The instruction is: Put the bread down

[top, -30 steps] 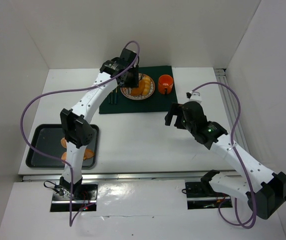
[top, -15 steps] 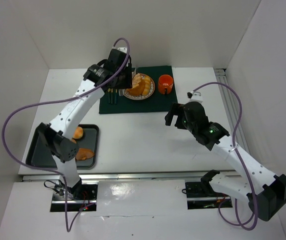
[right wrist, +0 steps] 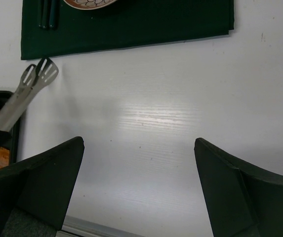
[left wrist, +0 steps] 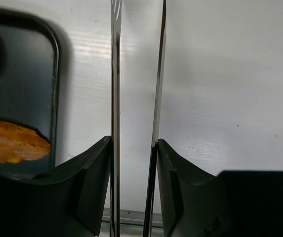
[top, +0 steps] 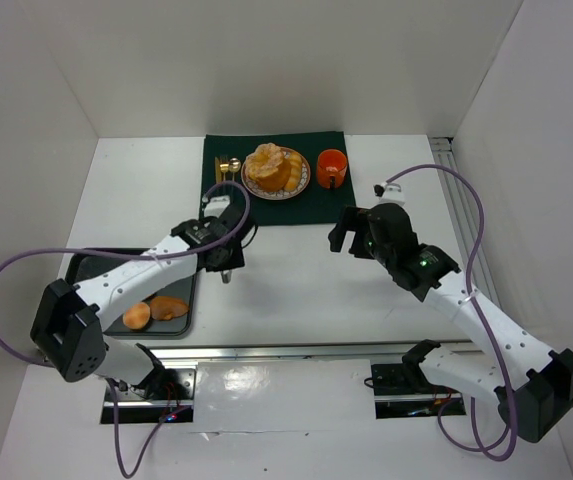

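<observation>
Lower left of the top view: black tray (top: 106,262) at the near table edge. It holds three pieces of bread, a round bun (top: 136,316) and a flat oval piece (top: 170,306), lying just beside each other, and another bun farther back.

Left gripper (top: 228,255) is low over the white table, just right of the tray. Its jaws are clamped on metal tongs (left wrist: 114,74); the blades are parallel with a narrow gap and nothing between them.

Right gripper (right wrist: 139,143) is at centre right, above bare table. Its jaws are spread wide and hold nothing.

Top centre: green mat (top: 266,210). On it, a plate (top: 306,180) is heaped with the remaining bread (top: 271,168). An orange cup (top: 332,168) is just right of the plate, cutlery (top: 224,165) on its left.
</observation>
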`<control>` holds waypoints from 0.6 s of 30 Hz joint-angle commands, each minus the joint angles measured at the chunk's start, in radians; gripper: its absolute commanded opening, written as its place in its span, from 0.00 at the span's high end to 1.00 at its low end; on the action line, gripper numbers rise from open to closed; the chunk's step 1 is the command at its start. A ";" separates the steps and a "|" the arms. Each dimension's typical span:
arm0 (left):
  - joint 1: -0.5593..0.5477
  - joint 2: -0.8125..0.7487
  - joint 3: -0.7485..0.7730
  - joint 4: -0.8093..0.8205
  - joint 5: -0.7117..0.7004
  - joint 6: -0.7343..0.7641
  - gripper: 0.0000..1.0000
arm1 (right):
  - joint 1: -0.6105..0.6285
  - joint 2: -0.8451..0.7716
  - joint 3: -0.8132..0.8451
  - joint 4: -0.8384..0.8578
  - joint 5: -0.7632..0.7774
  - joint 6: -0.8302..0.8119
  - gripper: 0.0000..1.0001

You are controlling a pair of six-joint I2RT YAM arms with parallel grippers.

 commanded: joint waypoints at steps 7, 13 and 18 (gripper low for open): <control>-0.077 -0.048 -0.207 0.184 0.054 -0.274 0.46 | 0.017 -0.039 -0.005 0.028 -0.002 0.012 0.00; -0.077 0.081 -0.219 0.202 0.168 -0.265 0.17 | 0.027 0.038 0.029 -0.004 -0.028 0.003 0.00; -0.077 0.092 -0.149 0.163 0.177 -0.244 0.00 | 0.027 0.099 0.076 -0.077 0.035 0.033 0.00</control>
